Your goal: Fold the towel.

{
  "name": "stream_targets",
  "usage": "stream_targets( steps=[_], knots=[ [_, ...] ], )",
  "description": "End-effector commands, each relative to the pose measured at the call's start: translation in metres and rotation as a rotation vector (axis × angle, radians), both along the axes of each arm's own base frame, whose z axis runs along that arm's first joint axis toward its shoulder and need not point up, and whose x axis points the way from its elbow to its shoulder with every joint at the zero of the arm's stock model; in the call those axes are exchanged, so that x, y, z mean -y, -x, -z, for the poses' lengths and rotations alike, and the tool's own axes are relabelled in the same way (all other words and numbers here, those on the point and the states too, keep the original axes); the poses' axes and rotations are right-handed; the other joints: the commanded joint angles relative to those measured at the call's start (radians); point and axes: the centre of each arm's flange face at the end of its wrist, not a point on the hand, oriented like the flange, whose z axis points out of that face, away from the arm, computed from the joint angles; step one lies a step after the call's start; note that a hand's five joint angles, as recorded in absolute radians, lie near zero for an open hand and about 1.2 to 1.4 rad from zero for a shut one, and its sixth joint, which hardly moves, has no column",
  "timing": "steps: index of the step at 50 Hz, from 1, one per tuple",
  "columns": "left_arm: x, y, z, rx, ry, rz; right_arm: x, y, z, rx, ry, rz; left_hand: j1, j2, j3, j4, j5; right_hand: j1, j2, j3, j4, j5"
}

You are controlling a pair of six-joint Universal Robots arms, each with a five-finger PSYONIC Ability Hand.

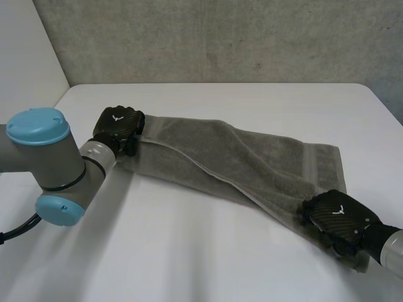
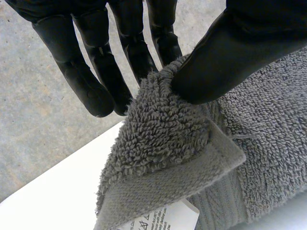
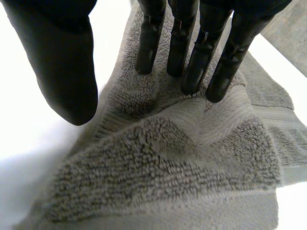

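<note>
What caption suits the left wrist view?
Black left hand pinches a corner of the grey terry towel between thumb and fingers, over the white table.

The setting is a robot test laboratory, indicated by a plain white surface [image 1: 208, 251] with rounded corners, a bare grey concrete-like wall [image 1: 220, 38] directly behind the surface, a grey left arm [image 1: 56, 163] with light-blue caps over the surface, and one towel [image 1: 252, 157] on the surface.

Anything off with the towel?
The towel lies askew, slanting across the table; its folded-over layer's edges do not line up with the layer beneath. Left hand pinches one corner, right hand presses the other end.
</note>
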Motion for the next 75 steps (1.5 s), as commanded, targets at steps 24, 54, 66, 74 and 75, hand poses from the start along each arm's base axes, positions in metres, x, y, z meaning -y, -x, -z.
stream_targets(
  steps=[24, 54, 66, 74, 75],
  knots=[
    [0.000, 0.001, 0.001, 0.000, -0.003, 0.004, 0.013, 0.002, 0.013, -0.003, 0.030, 0.009, -0.068, -0.115, -0.153, -0.125, -0.285, 0.443, 0.460, 0.447, 0.449, 0.433],
    [-0.001, 0.001, 0.001, -0.001, -0.001, 0.003, 0.013, -0.002, 0.012, -0.003, 0.025, 0.013, -0.068, -0.115, -0.153, -0.125, -0.285, 0.429, 0.445, 0.433, 0.434, 0.419],
    [-0.001, 0.001, 0.001, -0.001, 0.000, 0.003, 0.013, -0.007, 0.010, 0.003, 0.032, -0.005, -0.068, -0.115, -0.153, -0.125, -0.285, 0.786, 0.803, 0.790, 0.792, 0.776],
    [-0.001, 0.001, 0.000, -0.002, 0.002, 0.003, 0.017, -0.011, 0.013, 0.029, -0.006, 0.014, -0.068, -0.115, -0.153, -0.125, -0.285, 0.786, 0.803, 0.790, 0.792, 0.776],
    [-0.001, 0.001, 0.000, -0.002, 0.002, 0.003, 0.019, -0.010, 0.012, 0.033, -0.006, 0.022, -0.068, -0.115, -0.153, -0.125, -0.285, 0.786, 0.803, 0.790, 0.792, 0.776]
  ],
)
